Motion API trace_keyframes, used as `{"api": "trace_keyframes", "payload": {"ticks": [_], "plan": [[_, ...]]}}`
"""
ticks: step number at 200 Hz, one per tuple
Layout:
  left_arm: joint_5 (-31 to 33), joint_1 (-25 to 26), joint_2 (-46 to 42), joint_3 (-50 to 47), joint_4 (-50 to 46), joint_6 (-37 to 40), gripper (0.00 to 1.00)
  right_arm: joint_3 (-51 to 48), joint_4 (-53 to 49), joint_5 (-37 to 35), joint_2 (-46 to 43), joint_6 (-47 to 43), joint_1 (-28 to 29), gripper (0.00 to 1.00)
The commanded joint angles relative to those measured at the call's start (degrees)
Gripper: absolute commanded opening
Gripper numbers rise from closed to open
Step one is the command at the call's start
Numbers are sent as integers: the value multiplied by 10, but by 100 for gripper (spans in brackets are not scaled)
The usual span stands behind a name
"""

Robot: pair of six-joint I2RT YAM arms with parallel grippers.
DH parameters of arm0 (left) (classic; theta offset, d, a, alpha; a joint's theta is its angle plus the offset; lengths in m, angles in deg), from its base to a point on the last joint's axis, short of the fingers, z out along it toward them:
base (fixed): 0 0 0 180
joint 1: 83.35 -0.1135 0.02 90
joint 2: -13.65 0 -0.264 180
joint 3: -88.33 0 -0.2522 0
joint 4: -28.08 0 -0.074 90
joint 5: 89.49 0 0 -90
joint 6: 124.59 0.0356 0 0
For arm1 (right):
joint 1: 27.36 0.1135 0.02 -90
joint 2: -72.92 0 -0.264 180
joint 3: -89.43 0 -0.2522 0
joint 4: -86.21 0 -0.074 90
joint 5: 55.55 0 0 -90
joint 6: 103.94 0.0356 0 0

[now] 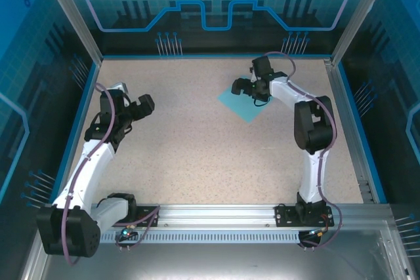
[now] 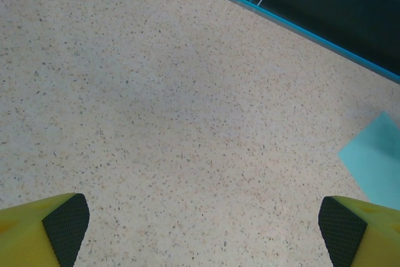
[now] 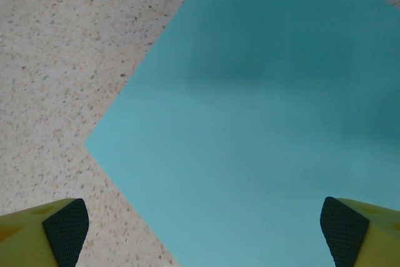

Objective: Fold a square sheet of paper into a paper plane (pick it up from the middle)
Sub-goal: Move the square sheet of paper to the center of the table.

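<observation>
1. The left gripper (image 1: 143, 105) hangs over the left side of the table (image 1: 197, 155), above bare speckled surface and well apart from the sheet (image 1: 248, 107).
2. In its wrist view the two yellow fingers (image 2: 37, 236) sit at the lower corners with their dark pads (image 2: 67, 224) facing inward. They are spread wide with nothing between them. One corner of the sheet (image 2: 375, 164) shows at the right edge, near the table's blue rim (image 2: 281, 20).
3. The sheet lies flat on the far right part of the table, turned like a diamond (one corner points toward the left arm). It is unfolded, and no crease can be seen.
4. The right gripper (image 1: 244, 87) is over the sheet's far left edge, its arm bending in from the right.
5. In the right wrist view the fingers (image 3: 31, 236) are also spread wide, one over bare table and the other over the sheet (image 3: 262, 129). They do not touch the paper.
</observation>
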State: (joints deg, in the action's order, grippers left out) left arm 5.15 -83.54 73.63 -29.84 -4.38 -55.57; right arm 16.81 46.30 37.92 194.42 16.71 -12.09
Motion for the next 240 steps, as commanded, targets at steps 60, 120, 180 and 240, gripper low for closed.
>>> {"api": "trace_keyframes", "payload": {"ticks": [60,120,180,240], "plan": [[-25,4,3,19,-24,-6,99,9,-86,-4,48,88,3,99],[-21,4,9,21,-26,-26,99,-253,-34,27,-91,204,30,99],[-37,4,18,19,-16,-33,99,-383,-45,5,-211,315,155,99],[-52,4,23,26,-29,-35,99,-192,-144,-48,-168,65,134,99]]}}
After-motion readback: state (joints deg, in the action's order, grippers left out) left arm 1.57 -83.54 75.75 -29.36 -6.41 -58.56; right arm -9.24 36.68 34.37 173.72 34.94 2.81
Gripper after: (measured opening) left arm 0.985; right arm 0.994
